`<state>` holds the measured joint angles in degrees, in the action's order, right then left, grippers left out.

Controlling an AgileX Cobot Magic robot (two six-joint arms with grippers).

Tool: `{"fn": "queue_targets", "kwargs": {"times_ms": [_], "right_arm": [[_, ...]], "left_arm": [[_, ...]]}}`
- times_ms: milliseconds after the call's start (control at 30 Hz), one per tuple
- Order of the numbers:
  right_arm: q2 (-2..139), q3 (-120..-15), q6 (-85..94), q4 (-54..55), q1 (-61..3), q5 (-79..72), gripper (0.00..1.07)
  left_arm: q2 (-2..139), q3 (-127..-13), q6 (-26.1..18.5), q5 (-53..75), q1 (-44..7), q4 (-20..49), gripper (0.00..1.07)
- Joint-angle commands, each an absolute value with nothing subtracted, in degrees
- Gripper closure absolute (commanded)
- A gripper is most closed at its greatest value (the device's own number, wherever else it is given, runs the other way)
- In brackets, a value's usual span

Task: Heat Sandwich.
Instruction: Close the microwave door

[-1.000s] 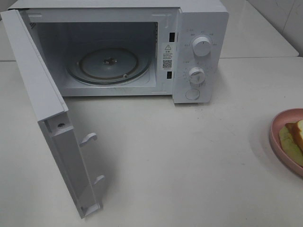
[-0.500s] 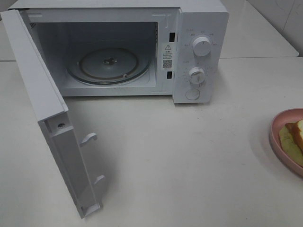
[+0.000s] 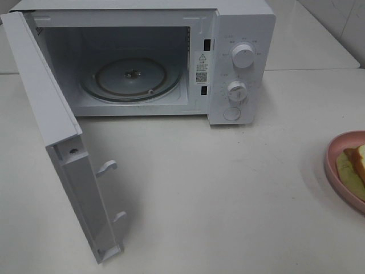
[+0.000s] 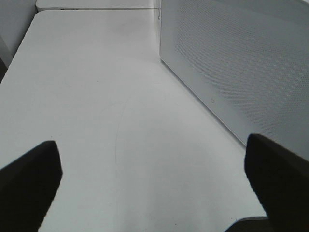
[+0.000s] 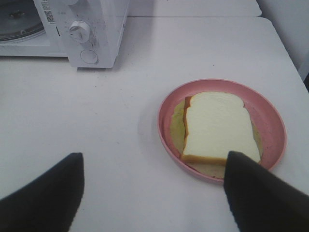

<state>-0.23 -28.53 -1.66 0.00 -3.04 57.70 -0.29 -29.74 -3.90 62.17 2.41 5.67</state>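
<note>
Here, a boxy white microwave oven [image 3: 171, 57] stands at the twelve o'clock end of the pale, smooth tabletop [image 3: 228, 194], its hinged white door [image 3: 63, 142] swung wide toward seven o'clock. Inside, the round clear glass turntable [image 3: 131, 79] lies bare. Two round white dials [image 3: 243, 56] sit one above the other on the control panel, with a round button beneath them.

Over at three o'clock, right at the edge of the high view, the round pink plate [image 3: 333, 165] rests on the tabletop, well apart from the oven. The white sliced-bread sandwich [image 5: 218, 126], tan at the crust with a pale green leaf showing beneath and a thin reddish-orange line of filling along one side, lies flat on that plate.

The right tool [image 5: 154, 193] hangs above the tabletop near the plate with its dark fingers [image 5: 43, 193] spread wide and nothing between them; one finger overlaps the plate's near rim in the wrist view, though I cannot tell whether it touches. The left tool [image 4: 154, 188] hovers over bare tabletop beside the door's perforated outer face [image 4: 241, 63], likewise spread wide and gripping nothing.
</note>
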Motion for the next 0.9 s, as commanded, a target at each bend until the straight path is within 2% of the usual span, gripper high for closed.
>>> {"fn": "queue_targets", "kwargs": {"times_ms": [33, 433, 567, 600, 733, 767, 800, 900], "right_arm": [[-1.8, -28.5, -0.7, 0.0, -2.6, 57.1, 0.31], [-1.8, -28.5, -0.8, 0.0, -2.6, 57.1, 0.31], [-1.8, -28.5, -0.9, 0.0, -2.6, 57.1, 0.31], [-1.8, -28.5, -0.9, 0.0, -2.6, 57.1, 0.31], [-1.8, -28.5, -0.9, 0.0, -2.6, 57.1, 0.31], [-1.8, -28.5, -0.9, 0.0, -2.6, 57.1, 0.31], [-1.8, -28.5, -0.9, 0.0, -2.6, 57.1, 0.31], [-1.8, -28.5, -0.9, 0.0, -2.6, 57.1, 0.31]], "left_arm": [[-1.2, -29.7, -3.6, 61.4, 2.6, 5.9, 0.09], [2.3, -30.9, -3.6, 60.0, 2.6, 5.8, 0.1], [7.7, -31.8, -3.6, 56.5, 2.6, 5.8, 0.23], [7.7, -31.8, -3.6, 56.5, 2.6, 5.8, 0.23], [13.8, -31.8, -3.6, 53.2, 2.6, 5.7, 0.49], [13.8, -31.8, -3.6, 53.2, 2.6, 5.7, 0.49], [16.3, -31.6, -3.6, 51.2, 2.6, 5.7, 0.62], [20.5, -30.0, -3.6, 45.9, 2.6, 5.7, 0.81]]}}
